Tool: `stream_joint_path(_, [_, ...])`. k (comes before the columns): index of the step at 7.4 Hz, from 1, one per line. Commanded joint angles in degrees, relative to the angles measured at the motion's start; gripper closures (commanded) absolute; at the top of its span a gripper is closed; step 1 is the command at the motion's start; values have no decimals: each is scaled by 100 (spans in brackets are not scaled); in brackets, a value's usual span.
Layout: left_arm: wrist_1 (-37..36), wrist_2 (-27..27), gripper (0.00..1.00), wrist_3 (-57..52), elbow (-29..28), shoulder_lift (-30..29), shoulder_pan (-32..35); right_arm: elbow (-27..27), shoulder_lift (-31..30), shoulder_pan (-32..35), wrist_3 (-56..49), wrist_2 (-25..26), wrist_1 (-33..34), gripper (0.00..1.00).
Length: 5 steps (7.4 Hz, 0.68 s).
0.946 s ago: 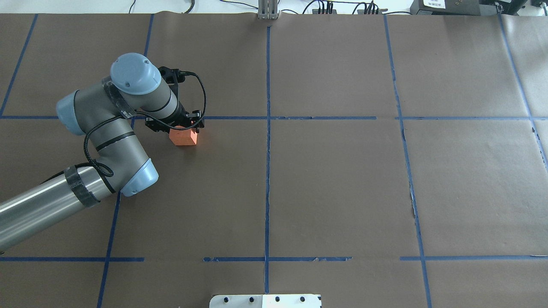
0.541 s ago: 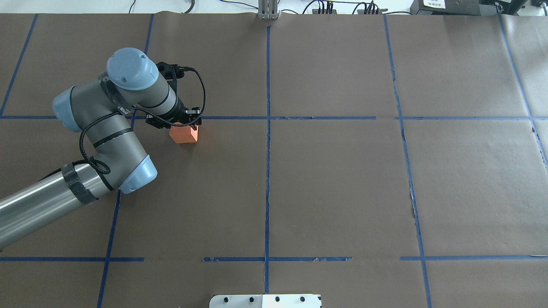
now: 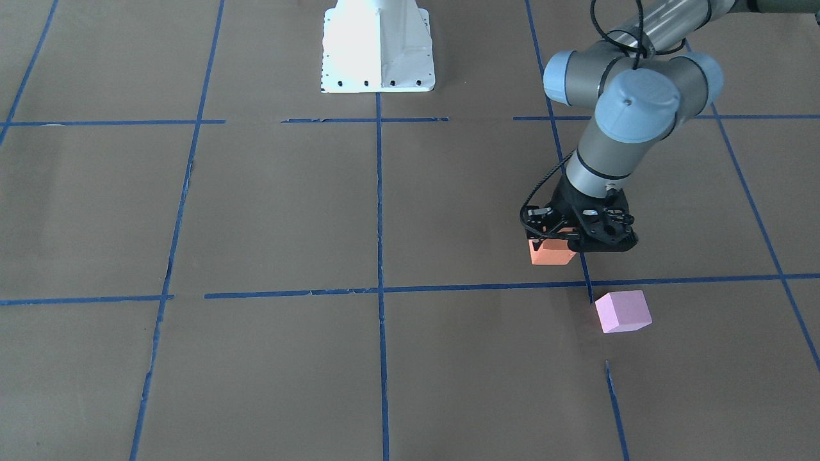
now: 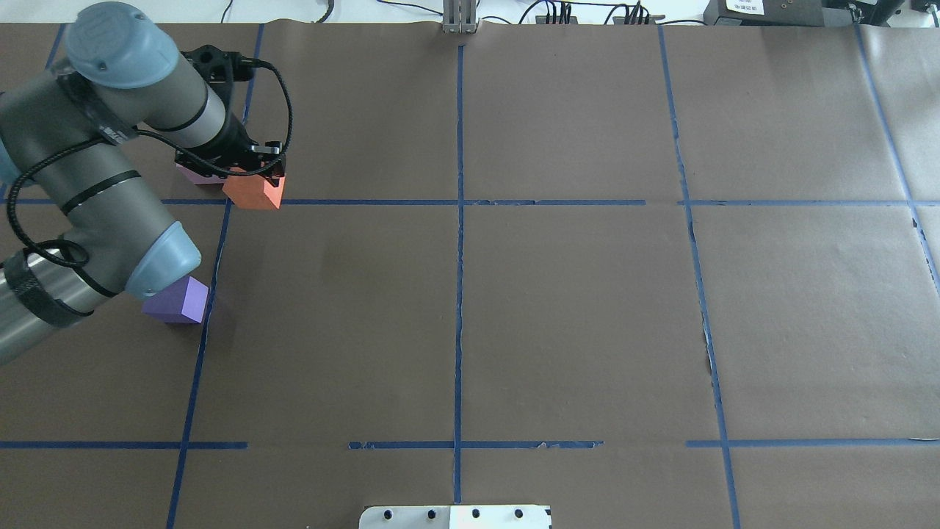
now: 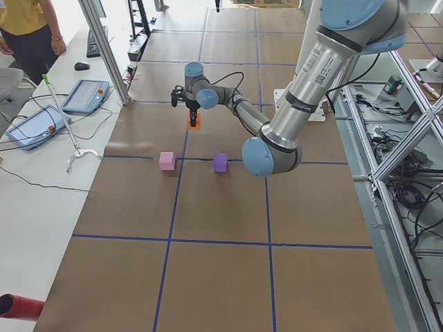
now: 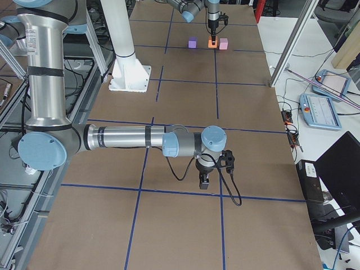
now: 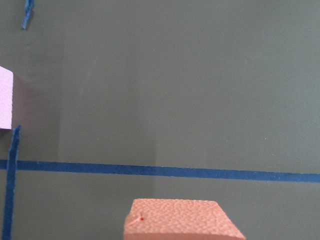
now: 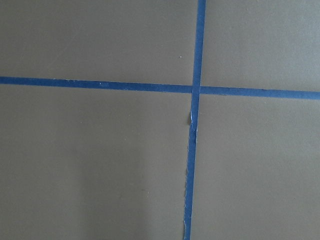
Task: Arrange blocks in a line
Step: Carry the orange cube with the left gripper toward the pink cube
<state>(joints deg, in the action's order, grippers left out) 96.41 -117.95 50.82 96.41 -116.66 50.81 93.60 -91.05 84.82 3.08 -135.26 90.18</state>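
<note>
My left gripper [image 4: 255, 178] is shut on the orange block [image 4: 255, 192] and holds it a little above the paper at the far left of the table. The light pink block [image 4: 189, 175] lies just left of it, partly hidden by the gripper; it shows whole in the front view [image 3: 623, 311]. The purple block [image 4: 180, 302] lies nearer the robot, half under my left elbow. The left wrist view shows the orange block [image 7: 180, 219] at the bottom edge and the pink one [image 7: 5, 97] at the left edge. My right gripper [image 6: 205, 181] shows only in the exterior right view, over bare paper; I cannot tell its state.
The table is covered in brown paper with a grid of blue tape [image 4: 459, 220]. The white robot base [image 3: 378, 45] stands at the near middle edge. An aluminium post [image 4: 459, 18] and cables sit at the far edge. A person [image 5: 28, 28] stands beyond the side table.
My left arm has swung left and away from the robot with the orange block in its grip. The purple block now shows beside the elbow and the pink one beside the gripper.
</note>
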Motion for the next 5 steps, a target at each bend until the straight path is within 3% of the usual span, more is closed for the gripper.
stream_joint_path(1, [70, -481, 83, -799, 106, 730, 455, 0, 0, 0, 0, 0, 9, 0])
stream_joint_path(3, [552, -536, 83, -828, 36, 1144, 500, 0, 0, 0, 0, 0, 9, 0])
stream_joint_path(5, [642, -632, 83, -749, -183, 1050, 439, 0, 0, 0, 0, 0, 9, 0])
